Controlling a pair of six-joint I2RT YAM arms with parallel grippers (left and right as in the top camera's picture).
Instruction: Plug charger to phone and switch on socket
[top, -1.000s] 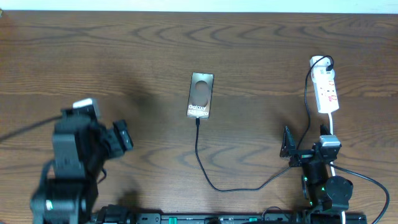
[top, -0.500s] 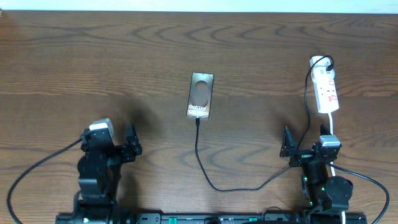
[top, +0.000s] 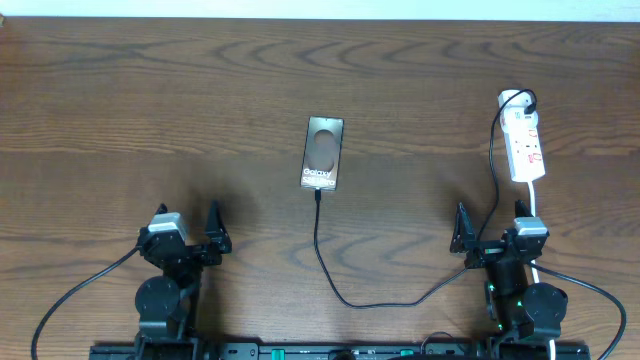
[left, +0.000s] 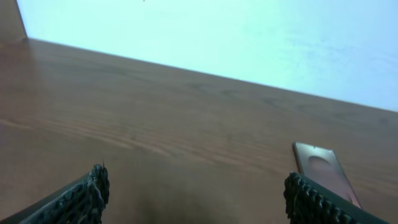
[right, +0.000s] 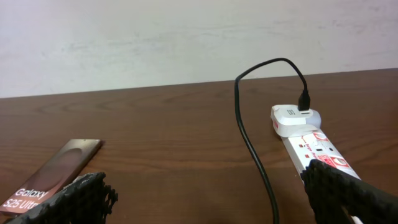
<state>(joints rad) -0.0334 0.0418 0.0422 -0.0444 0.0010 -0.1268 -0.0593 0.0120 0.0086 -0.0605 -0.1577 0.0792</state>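
Note:
The phone (top: 322, 153) lies flat mid-table, also in the left wrist view (left: 323, 169) and the right wrist view (right: 56, 171). The charger cable (top: 330, 275) runs from the phone's near short edge, where its tip touches, curves right and rises to a white adapter (right: 295, 118) in the socket (top: 525, 147), also seen in the right wrist view (right: 314, 146). My left gripper (top: 187, 218) (left: 198, 193) is open and empty near the front left. My right gripper (top: 490, 224) (right: 208, 186) is open and empty, just in front of the socket.
The socket's white cord (top: 534, 205) runs down toward the right arm's base. The thick black arm cables (top: 75, 295) trail along the front edge. A pale wall (right: 186, 37) stands beyond the table's far edge.
My left arm has drawn back and down toward the front edge and folded low. The right arm, phone, cable and socket have not moved.

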